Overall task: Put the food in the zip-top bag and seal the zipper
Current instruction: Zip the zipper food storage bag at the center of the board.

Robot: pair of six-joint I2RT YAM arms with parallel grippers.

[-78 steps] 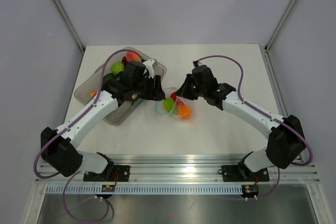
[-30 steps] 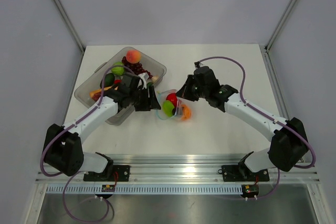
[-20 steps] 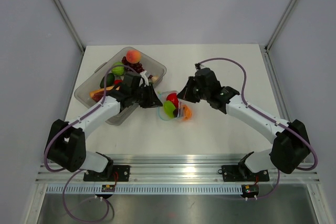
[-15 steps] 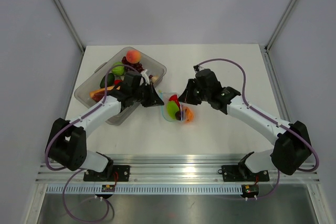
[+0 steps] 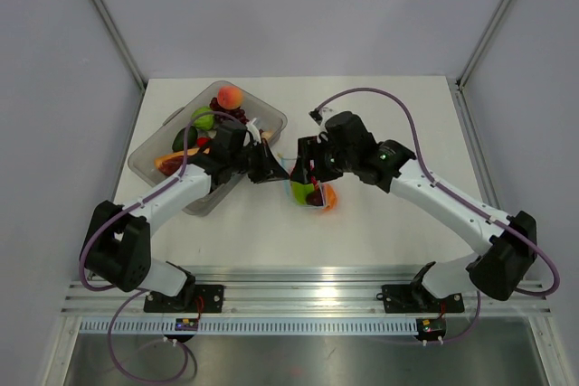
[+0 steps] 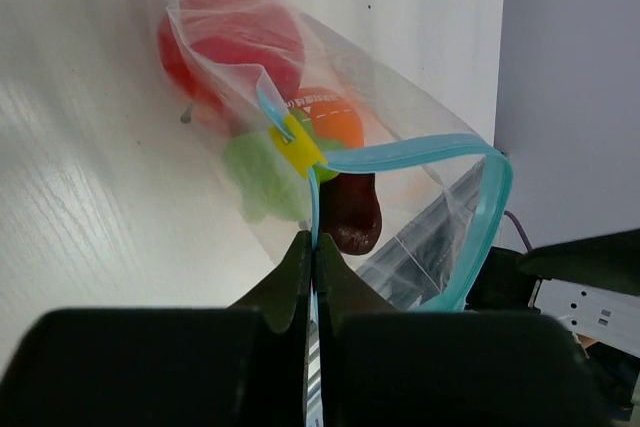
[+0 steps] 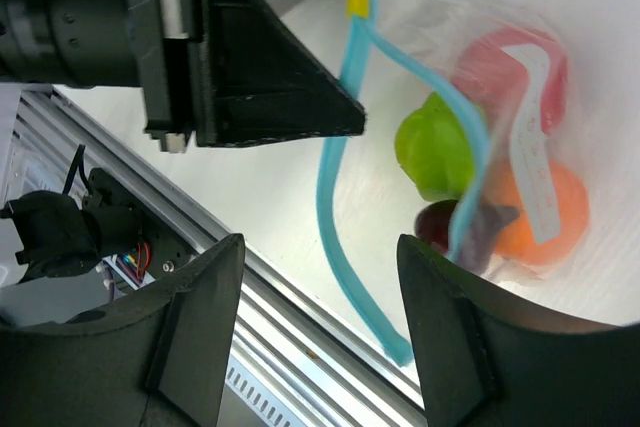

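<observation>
The zip-top bag [image 5: 313, 194] lies at the table's middle, holding food: a red piece [image 6: 230, 42], an orange one [image 6: 328, 119], a green one [image 6: 262, 175] and a dark purple one [image 6: 352, 213]. Its light-blue zipper [image 6: 400, 159] gapes in a loop and carries a yellow slider [image 6: 297, 143]. My left gripper [image 6: 312, 245] is shut on the zipper strip at the bag's left end. My right gripper [image 7: 320, 245] hovers open over the mouth with the loose strip [image 7: 335, 197] below the gap, touching neither finger.
A clear rigid tub [image 5: 137, 162] stands at the left rear with more toy food: a peach piece [image 5: 229, 97], a green piece [image 5: 203, 118], dark grapes [image 5: 232, 116]. The left arm reaches across its near corner. The aluminium rail [image 5: 308, 277] lines the near edge.
The left gripper closed on the bag's zipper edge. The right gripper opened, let go of the bag and rose over its mouth. The bag slid slightly toward the right.
</observation>
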